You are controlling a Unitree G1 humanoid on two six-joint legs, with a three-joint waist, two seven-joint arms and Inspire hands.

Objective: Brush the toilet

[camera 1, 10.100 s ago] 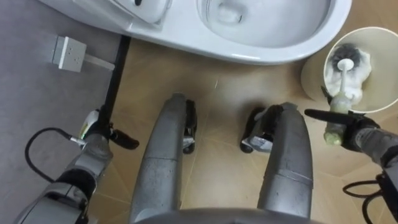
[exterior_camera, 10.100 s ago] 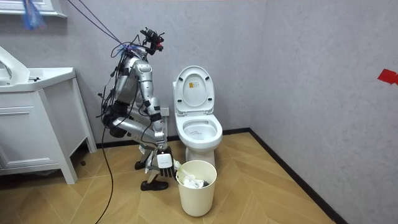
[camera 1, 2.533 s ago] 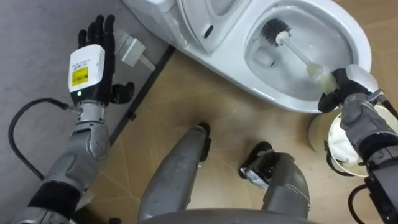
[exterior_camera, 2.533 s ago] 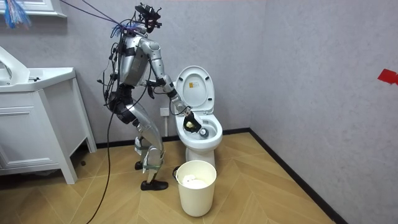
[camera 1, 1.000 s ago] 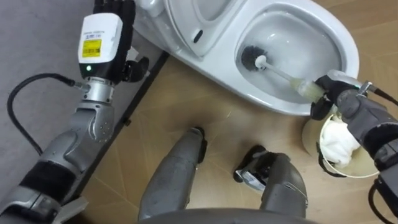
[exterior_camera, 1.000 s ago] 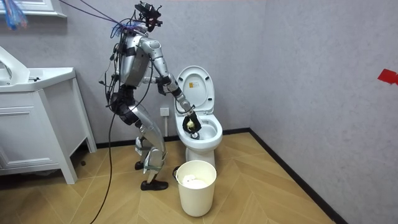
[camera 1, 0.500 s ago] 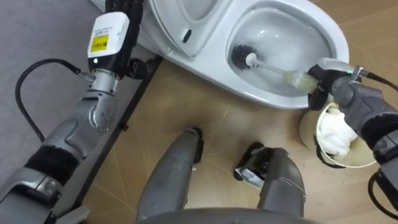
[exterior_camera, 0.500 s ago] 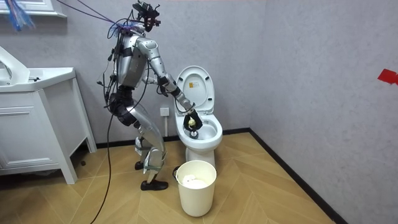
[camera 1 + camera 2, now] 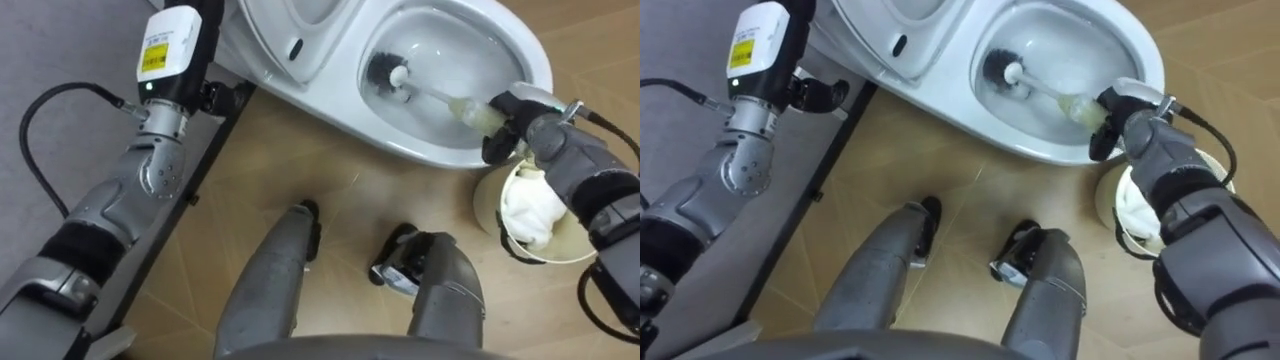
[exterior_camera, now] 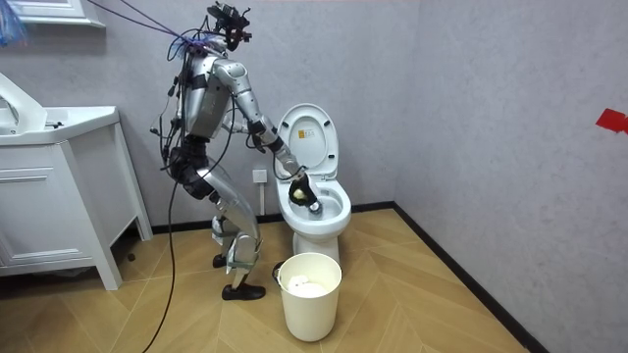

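Observation:
The white toilet [image 9: 440, 150] stands with its lid up [image 10: 306, 137]. Inside the wet bowl, the black head of the toilet brush [image 9: 385, 72] rests against the left inner wall. Its pale handle [image 9: 440, 97] slants right over the rim into my right hand [image 9: 545, 145], whose fingers are curled round the handle's end. My left hand [image 9: 205, 55] is raised beside the toilet's left flank, holding nothing, its fingers running straight up past the top edge. In the room view I stand at the toilet's side, leaning toward it with the right arm [image 10: 270, 142] reaching into the bowl.
A cream waste bin [image 9: 488, 215] with something white and crumpled [image 9: 525, 210] inside stands on the wood floor just in front of the toilet, under my right forearm. A black skirting strip [image 9: 215, 150] runs along the grey wall. A white vanity cabinet [image 10: 59, 196] stands at the room view's left.
The brush head has slid a little farther along the bowl's left wall, still held in the right hand. The left hand has drifted up toward the top edge. The picture has shifted slightly.

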